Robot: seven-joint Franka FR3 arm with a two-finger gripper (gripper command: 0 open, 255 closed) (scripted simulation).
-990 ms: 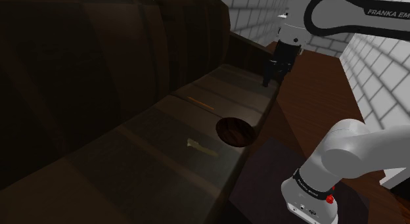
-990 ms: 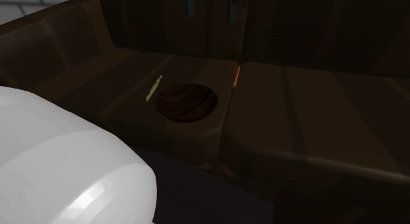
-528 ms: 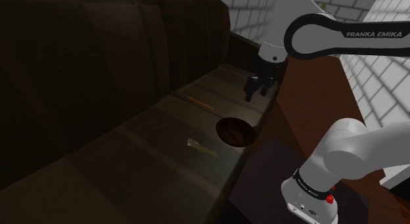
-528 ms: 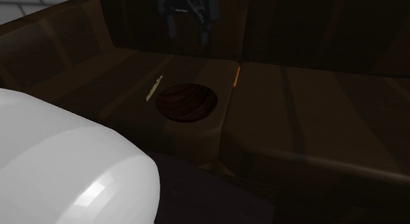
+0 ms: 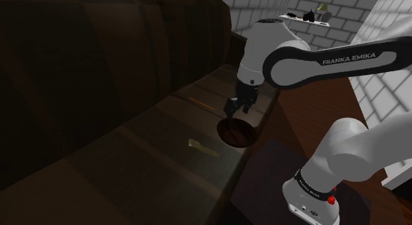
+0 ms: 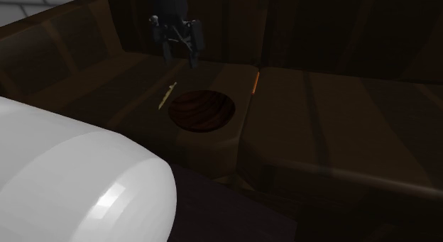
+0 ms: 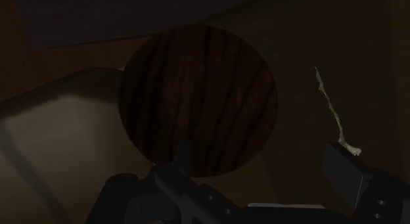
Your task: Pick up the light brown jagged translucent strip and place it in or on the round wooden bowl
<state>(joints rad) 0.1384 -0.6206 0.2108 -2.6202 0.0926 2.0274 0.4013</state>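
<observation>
**Gripper open over the bowl, strip lying on the seat next to it**

Pretty dim scene on my end. Everything sits on the seat of a dark brown sofa [image 5: 132, 134]. The gripper [image 5: 236, 107] hangs just above the round wooden bowl [image 5: 236, 132], pointing down at it. Its fingers [image 6: 193, 55] stand well apart with nothing between them, so it's released and carrying nothing. In the wrist view the bowl [image 7: 197, 101], with its dark streaky grain, sits right ahead of the gripper [image 7: 261, 152].

The light brown jagged strip [image 5: 202, 148] lies flat on the seat, not in the bowl. In the second exterior view the strip [image 6: 167, 96] is just beside the bowl [image 6: 201, 110] on that view's left, close to the rim, though I can't tell if they touch. In the wrist view the strip [image 7: 330, 111] runs thin and ragged alongside the bowl, with one end near the tip of one finger, not clasped.

A thin orange stick [image 6: 255, 82] lies on the bowl's other side, along the seam between cushions. The white arm [image 5: 310, 59] arches in from the shoulder view's right
</observation>
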